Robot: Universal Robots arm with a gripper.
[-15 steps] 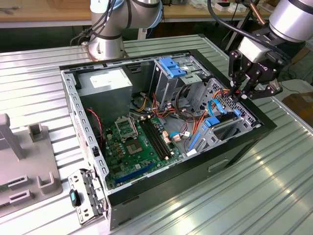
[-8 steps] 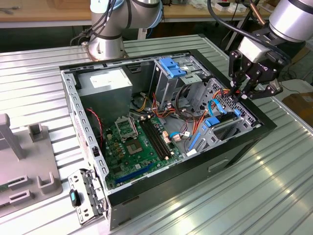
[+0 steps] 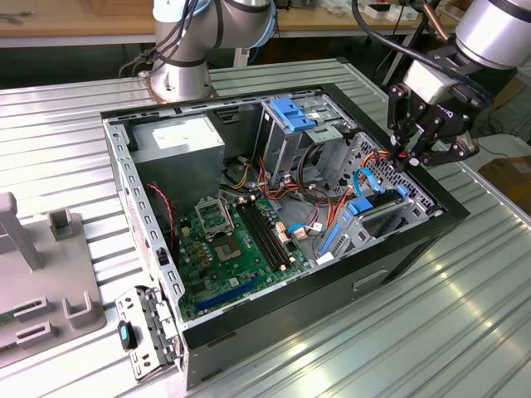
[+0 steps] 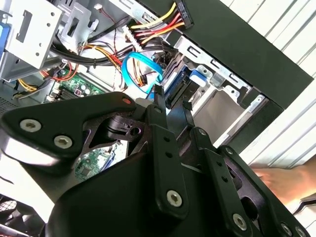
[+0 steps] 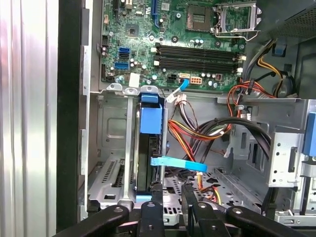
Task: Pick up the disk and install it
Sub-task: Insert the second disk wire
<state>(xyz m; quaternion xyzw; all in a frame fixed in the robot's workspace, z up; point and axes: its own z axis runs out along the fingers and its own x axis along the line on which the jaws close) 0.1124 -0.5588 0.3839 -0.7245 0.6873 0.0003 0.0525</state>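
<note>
The disk (image 5: 150, 121) stands on edge in the metal bay at the front corner of the open computer case (image 3: 398, 257), its blue plastic rail facing up. In the exterior view the disk (image 3: 375, 207) lies slanted in that bay, on the exterior view's right. My gripper (image 3: 408, 157) hovers just above it, past the case's rim. In both wrist views the two black fingers stand a little apart with nothing between them, and the gripper (image 5: 171, 190) points at the bay. The second wrist view shows the gripper (image 4: 173, 102) just short of the disk's blue end (image 4: 197, 77).
A blue flat cable (image 5: 177, 164) loops beside the disk, among red, yellow and black wires. The motherboard (image 3: 228, 240), power-supply box (image 3: 178, 137) and drive cage with blue latch (image 3: 290, 112) fill the case. A grey fixture (image 3: 41, 274) sits at the exterior view's left. A hand (image 4: 286, 180) rests outside the case.
</note>
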